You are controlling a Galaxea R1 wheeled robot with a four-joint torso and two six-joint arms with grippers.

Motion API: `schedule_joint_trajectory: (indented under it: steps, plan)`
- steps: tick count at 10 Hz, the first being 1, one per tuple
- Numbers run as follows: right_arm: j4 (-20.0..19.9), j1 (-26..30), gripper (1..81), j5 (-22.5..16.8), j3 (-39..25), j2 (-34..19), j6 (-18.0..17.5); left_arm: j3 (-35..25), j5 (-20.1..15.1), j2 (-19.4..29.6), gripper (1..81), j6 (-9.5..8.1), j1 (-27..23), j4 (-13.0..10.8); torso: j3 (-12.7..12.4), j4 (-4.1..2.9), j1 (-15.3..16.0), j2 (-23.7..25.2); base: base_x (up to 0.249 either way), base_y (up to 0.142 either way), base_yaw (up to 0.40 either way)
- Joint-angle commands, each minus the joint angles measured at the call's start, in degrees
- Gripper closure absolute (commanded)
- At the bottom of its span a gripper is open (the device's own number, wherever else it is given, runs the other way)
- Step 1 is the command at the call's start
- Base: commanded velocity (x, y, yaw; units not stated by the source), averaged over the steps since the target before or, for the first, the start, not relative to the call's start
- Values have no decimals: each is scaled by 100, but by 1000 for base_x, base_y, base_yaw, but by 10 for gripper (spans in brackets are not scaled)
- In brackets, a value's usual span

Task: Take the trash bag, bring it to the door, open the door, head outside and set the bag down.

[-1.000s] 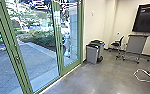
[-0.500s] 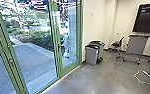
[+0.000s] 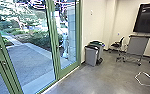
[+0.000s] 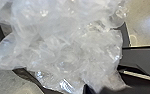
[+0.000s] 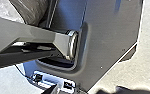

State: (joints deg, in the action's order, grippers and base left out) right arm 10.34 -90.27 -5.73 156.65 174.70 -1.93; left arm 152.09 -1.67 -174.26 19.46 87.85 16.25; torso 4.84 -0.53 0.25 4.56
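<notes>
Trash bag (image 4: 66,47) is by my left gripper (image 4: 103,88), apparently picked up, though whether I'm clenching it I cannot tell. Glass door (image 3: 31,60) looks closed; opening, exiting, set-down remain.

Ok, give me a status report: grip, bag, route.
Grip, both sides: can't tell. Translucent trash bag bunched up in left wrist view. Green-framed glass doors ahead to the left, apparently shut.

"Head camera?"
"High, facing forward and down at the green-framed glass doors (image 3: 51,37) and floor (image 3: 101,75)."
"Wrist cameras?"
"Left: downward, close over the clear bag (image 4: 66,45). Right: downward, near the robot's dark plate (image 5: 111,37)."
</notes>
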Motion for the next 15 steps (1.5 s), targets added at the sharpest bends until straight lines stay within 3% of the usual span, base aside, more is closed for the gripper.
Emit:
schedule_joint_trajectory:
  steps: [1,11,15]
  plan:
    - [21,268,10,-332,-13,50,-1,-30,-395,5,811,32,-237,-52,0,0,0,0,151,-73,0]
    - [311,39,10,-112,58,23,8,49,-352,23,811,32,-254,-17,0,0,0,0,151,-73,0]
    - [293,57,10,-113,58,32,-9,128,-360,32,811,32,-254,-25,0,0,2,-2,126,0,0]
